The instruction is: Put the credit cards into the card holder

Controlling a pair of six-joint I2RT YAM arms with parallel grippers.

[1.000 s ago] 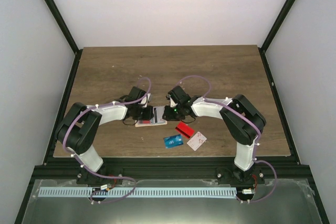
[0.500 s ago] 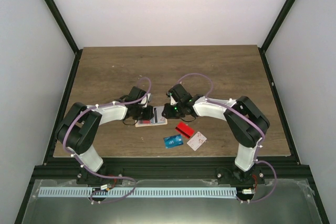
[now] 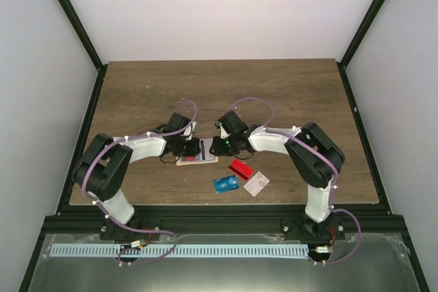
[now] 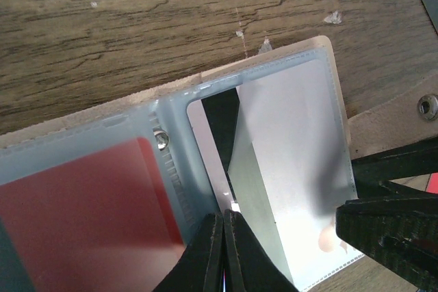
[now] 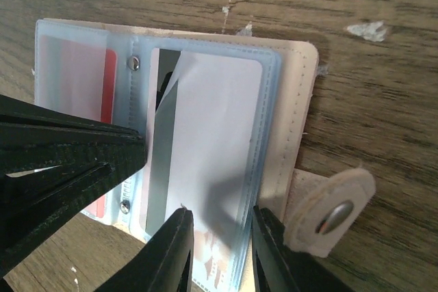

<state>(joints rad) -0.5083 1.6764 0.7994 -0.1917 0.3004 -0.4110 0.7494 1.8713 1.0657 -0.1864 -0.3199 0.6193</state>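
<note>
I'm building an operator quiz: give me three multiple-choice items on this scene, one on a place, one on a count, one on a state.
1. The card holder lies: A between the left gripper and right gripper; B far beyond both; C behind both.
2. Loose cards beside it: A one; B three; C five.
3. The holder is: A open; B snapped shut; C rolled up.
Answers: A, both reach onto it; B, red card, blue card, dotted white card; A, its clear sleeves show.

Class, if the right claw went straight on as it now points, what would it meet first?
The white card in the card holder, just ahead of the right claw; depth unclear.
</note>
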